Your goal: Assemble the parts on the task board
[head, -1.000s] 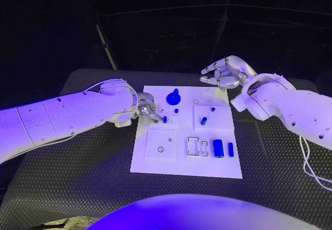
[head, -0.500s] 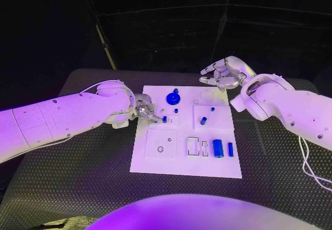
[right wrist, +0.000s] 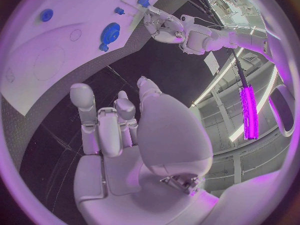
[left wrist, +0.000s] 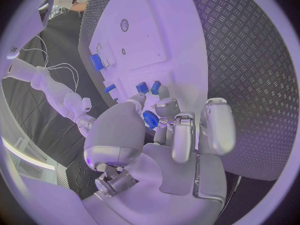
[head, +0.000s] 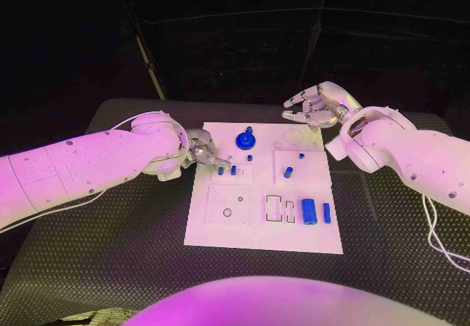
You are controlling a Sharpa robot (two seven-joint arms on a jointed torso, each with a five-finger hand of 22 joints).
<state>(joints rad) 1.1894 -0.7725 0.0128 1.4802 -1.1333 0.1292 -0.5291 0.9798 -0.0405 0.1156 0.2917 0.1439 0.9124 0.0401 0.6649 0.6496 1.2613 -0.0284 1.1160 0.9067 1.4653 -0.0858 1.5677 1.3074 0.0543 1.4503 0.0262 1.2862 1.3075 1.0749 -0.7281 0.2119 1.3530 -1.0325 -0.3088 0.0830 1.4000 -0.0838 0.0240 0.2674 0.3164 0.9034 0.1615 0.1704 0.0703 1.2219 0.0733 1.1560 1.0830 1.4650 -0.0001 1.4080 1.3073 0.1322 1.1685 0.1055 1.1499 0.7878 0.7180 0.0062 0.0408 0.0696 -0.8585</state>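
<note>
While the left hand (head: 205,154) hovers empty, fingers curled, over pegs (head: 226,170) at the board's (head: 250,231) ten o'clock, it might knock them; right hand (head: 315,105) loosely open, idle.

A black table (head: 108,258) with a raised diamond tread pattern spreads across the view. White cables (head: 438,234) trail over its surface at about 3 to 4 o'clock, near the edge.

White arms (head: 88,163), silver hands (head: 208,153), thin cables (head: 436,224)
</note>
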